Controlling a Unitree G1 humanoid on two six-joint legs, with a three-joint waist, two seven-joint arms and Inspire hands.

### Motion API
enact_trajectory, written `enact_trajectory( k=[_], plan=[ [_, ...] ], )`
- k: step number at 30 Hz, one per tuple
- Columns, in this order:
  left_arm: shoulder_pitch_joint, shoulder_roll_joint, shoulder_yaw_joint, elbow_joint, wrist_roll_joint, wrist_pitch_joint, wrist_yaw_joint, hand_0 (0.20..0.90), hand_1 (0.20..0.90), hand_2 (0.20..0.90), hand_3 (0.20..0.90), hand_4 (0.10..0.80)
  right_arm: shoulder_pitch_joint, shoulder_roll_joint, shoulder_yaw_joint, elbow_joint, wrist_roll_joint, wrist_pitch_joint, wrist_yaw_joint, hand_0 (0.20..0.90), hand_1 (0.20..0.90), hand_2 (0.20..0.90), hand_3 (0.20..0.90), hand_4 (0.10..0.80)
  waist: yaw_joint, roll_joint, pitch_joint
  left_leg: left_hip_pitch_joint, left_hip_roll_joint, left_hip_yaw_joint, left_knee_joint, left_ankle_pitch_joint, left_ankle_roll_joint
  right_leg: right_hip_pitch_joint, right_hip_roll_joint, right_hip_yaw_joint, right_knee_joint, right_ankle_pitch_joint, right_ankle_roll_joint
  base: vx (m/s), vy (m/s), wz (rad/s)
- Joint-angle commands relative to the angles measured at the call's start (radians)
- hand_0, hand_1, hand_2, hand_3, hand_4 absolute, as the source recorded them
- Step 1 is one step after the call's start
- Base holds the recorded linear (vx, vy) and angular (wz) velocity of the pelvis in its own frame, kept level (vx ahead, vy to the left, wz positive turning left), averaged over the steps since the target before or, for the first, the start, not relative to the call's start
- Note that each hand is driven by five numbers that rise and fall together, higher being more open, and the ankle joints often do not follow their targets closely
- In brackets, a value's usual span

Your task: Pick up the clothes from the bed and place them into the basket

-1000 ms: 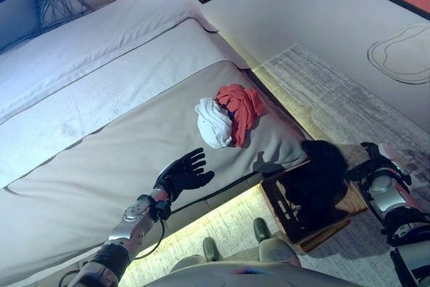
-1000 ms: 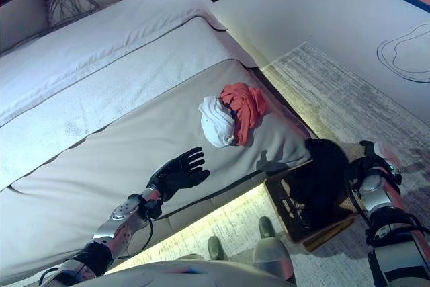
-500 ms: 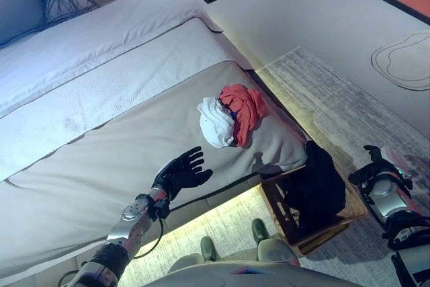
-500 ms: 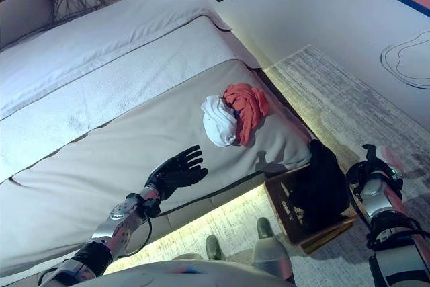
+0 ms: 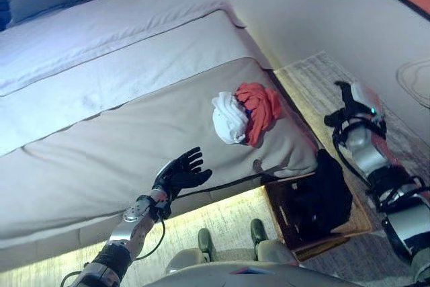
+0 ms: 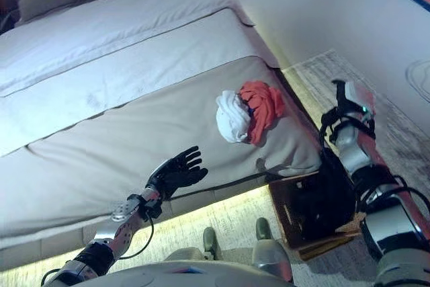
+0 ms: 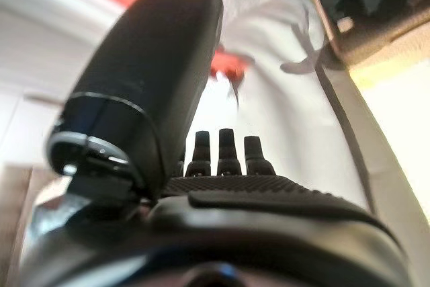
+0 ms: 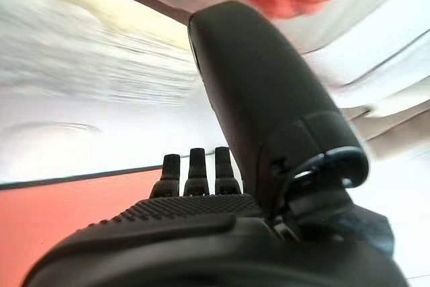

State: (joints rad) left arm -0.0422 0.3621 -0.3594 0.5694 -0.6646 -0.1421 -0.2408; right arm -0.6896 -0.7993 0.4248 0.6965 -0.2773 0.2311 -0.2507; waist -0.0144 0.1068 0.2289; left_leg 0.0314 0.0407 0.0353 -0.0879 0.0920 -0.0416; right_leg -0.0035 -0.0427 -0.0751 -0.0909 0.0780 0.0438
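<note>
The task looks partly done: a dark garment [image 5: 322,196] already lies heaped in the brown basket [image 5: 356,223] that stands on the floor against the foot corner of the bed [image 5: 101,132], spilling up over the basket's far rim, while two pieces are left on the beige bed cover, a white garment [image 5: 228,117] and a red garment [image 5: 262,104]. These two lie bunched together and touching, close to the bed edge just above the basket, the white one on the side toward the left hand and the red one toward the bed's corner. Neither has a clear front; the white bundle runs long roughly across the cover from the pillow side toward the bed edge, and the red one drapes the same way with a loose tail hanging down toward the edge. The left hand [image 5: 180,174] hovers over the near edge of the bed, well apart from the clothes, palm turned sideways with fingers spread and straight, holding nothing. The right hand [image 5: 355,99] is raised above the rug beside the bed corner, near the red garment but not touching it; its wrist view shows straight fingers and an extended thumb with nothing between them. By my judgement, both remaining garments have yet to be grasped and carried into the basket
</note>
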Motion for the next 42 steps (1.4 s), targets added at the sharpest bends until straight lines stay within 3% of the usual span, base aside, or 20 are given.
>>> enact_trajectory(
  k=[1, 15, 28, 42],
  plan=[
    [-0.054, 0.031, 0.016, -0.023, -0.01, -0.12, -0.012, 0.9, 0.9, 0.9, 0.9, 0.8, -0.203, -0.085, 0.081, -0.008, -0.053, -0.028, -0.021, 0.9, 0.9, 0.9, 0.9, 0.8, 0.041, -0.031, 0.019, -0.062, 0.015, -0.042, 0.094, -0.116, -0.021, -0.06, -0.065, -0.032, 0.211, -0.155, -0.002, -0.061, 0.066, 0.36],
    [-0.085, 0.049, -0.025, -0.062, -0.085, -0.186, -0.007, 0.9, 0.9, 0.9, 0.9, 0.8, -0.489, -0.098, 0.322, 0.108, -0.048, 0.029, -0.002, 0.9, 0.9, 0.9, 0.9, 0.8, 0.13, 0.042, 0.187, -0.245, -0.054, -0.138, 0.187, -0.096, -0.008, -0.202, -0.084, -0.11, 0.319, -0.196, -0.043, -0.048, 0.026, 0.23],
    [-0.123, 0.079, -0.05, -0.124, -0.118, -0.188, 0.016, 0.9, 0.9, 0.9, 0.9, 0.8, -0.567, -0.071, 0.363, 0.165, -0.054, 0.062, -0.003, 0.9, 0.9, 0.9, 0.9, 0.8, 0.168, 0.067, 0.289, -0.363, -0.097, -0.174, 0.299, -0.102, 0.021, -0.306, -0.1, -0.129, 0.467, -0.24, -0.062, -0.019, -0.014, 0.13],
    [-0.116, 0.126, -0.046, -0.23, -0.136, -0.16, 0.055, 0.9, 0.9, 0.9, 0.9, 0.8, -0.669, -0.018, 0.396, 0.209, -0.064, 0.131, 0.051, 0.9, 0.9, 0.9, 0.9, 0.8, 0.224, 0.078, 0.291, -0.552, -0.132, -0.182, 0.421, -0.116, 0.046, -0.491, -0.107, -0.128, 0.639, -0.288, -0.072, -0.027, -0.003, 0.09]
  ],
)
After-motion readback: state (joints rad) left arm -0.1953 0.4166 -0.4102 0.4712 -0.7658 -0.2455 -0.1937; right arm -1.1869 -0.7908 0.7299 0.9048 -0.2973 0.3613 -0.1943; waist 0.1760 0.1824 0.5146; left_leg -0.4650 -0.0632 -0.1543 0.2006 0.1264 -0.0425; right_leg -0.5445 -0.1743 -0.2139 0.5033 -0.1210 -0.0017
